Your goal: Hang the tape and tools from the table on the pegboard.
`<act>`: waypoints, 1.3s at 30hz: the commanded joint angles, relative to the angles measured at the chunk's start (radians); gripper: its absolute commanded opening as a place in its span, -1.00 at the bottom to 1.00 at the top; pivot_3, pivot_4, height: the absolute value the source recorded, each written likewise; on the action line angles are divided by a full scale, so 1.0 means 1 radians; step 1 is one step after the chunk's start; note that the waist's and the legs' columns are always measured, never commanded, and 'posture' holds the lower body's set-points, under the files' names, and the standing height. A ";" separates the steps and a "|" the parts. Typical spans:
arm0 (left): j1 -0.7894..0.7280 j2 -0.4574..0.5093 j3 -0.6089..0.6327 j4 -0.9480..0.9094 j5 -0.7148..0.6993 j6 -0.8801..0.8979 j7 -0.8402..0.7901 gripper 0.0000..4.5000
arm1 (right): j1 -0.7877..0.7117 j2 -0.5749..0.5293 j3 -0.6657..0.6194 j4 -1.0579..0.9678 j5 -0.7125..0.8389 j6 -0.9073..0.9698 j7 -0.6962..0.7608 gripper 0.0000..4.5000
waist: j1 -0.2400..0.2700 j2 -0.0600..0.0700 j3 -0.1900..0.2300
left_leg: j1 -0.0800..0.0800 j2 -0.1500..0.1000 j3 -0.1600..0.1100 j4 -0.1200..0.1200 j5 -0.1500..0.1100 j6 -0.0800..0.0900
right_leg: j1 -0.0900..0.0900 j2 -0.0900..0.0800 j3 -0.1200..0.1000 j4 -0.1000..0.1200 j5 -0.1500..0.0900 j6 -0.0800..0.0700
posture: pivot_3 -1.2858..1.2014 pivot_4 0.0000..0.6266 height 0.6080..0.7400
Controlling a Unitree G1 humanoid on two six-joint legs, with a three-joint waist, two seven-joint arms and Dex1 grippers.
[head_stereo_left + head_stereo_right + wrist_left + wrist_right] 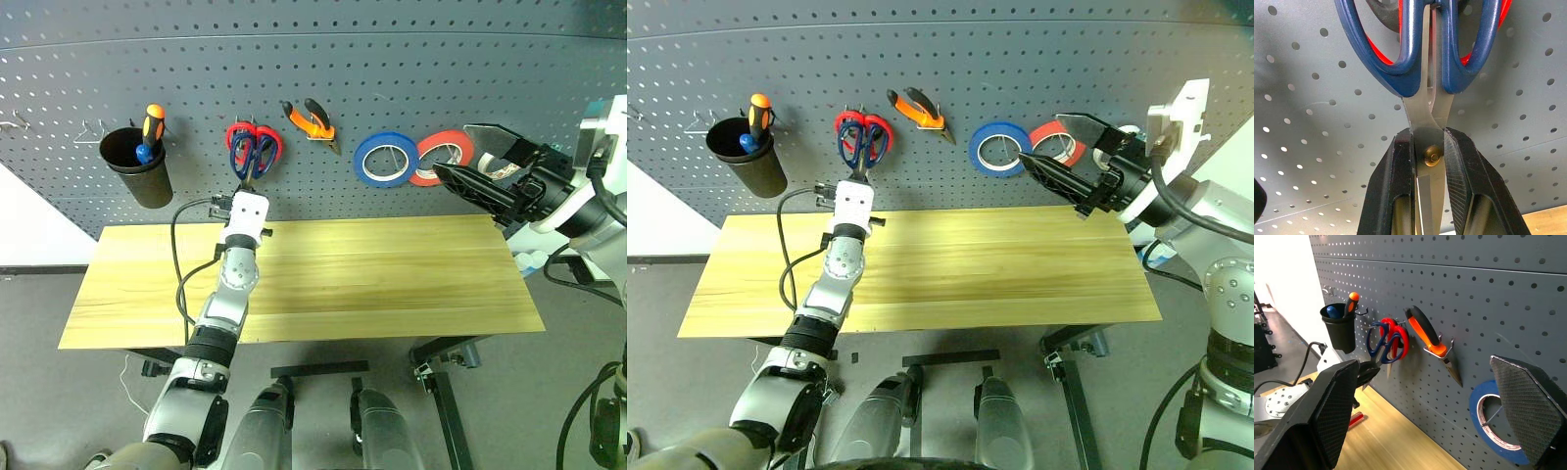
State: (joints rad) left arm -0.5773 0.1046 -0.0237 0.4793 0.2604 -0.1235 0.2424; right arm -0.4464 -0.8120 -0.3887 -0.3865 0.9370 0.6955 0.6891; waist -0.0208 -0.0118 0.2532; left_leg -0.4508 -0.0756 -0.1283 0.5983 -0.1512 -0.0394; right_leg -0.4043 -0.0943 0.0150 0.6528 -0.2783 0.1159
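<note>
**Dark scissors held up at the pegboard**

The yellow table (392, 284) stands against the grey pegboard (392, 59). A black cup (137, 164) holds an orange-handled screwdriver (152, 125). The left gripper (1427, 161) pinches the dark-handled scissors (1420, 44) at the red scissors (269, 137). The right gripper (480, 162) is spread.

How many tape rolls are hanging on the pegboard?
3 are visible: a blue tape roll, on its right a red tape roll, and further right a whitish tape roll, partly behind the right gripper.
</note>
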 commanded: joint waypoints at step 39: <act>0.242 -0.102 0.103 -0.403 -0.076 0.716 -0.084 0.95 | 0.011 -0.002 -0.009 -0.033 -0.009 -0.019 0.019 1.00 | 0.003 0.000 0.000 | 0.006 0.000 0.001 -0.002 0.000 0.000 | 0.004 0.000 0.002 -0.002 0.000 0.000 | -0.05 -0.36 0.97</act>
State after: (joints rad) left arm -0.3239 0.0093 0.0568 0.0778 0.2062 0.5667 0.1521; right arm -0.4307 -0.8117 -0.3853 -0.3987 0.9257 0.6979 0.7049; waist -0.0174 -0.0119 0.2528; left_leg -0.4452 -0.0752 -0.1269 0.5966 -0.1516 -0.0391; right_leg -0.3999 -0.0942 0.0166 0.6508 -0.2784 0.1160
